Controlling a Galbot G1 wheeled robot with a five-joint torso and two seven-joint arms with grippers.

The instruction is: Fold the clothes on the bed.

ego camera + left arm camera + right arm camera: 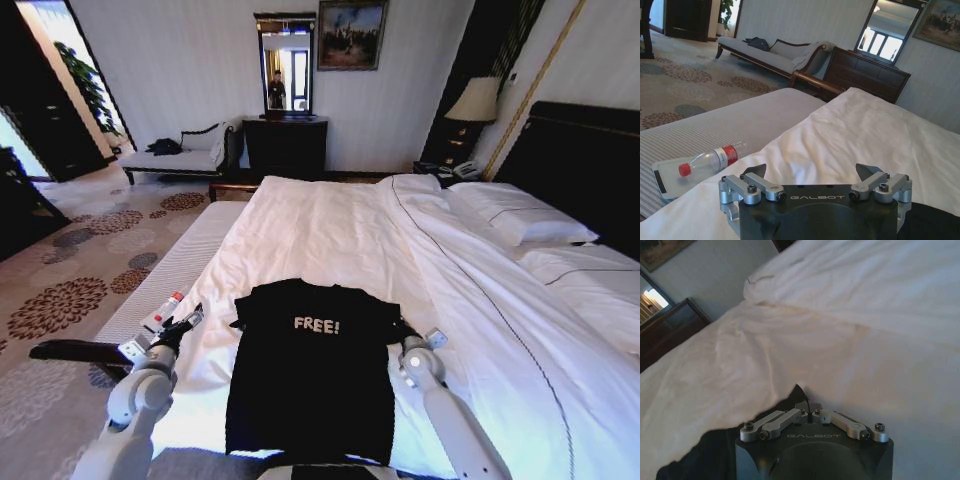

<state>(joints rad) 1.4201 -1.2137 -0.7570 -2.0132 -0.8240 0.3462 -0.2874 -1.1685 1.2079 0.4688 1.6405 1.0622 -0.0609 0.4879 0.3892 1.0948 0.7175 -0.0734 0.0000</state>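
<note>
A: Item one?
B: A black short-sleeved soft-fabric T-shirt (310,370) with white "FREE!" lettering, lay flat, chest up, on the near end of the large double bed (330,225) with white duvet, white pillows and dark headboard.

A: Grippers?
B: The right gripper (807,408) was at the shirt's right sleeve, fingers clenched on the sleeve's black cloth. The left gripper (812,175) hovered just beside the left sleeve, fingers spread wide, grasping nothing.

A: Sundries?
B: A clear plastic bottle with red cap and label (710,161) lay on its side on a flat white tray (664,181), upon the grey striped bed edge left of the shirt.
</note>
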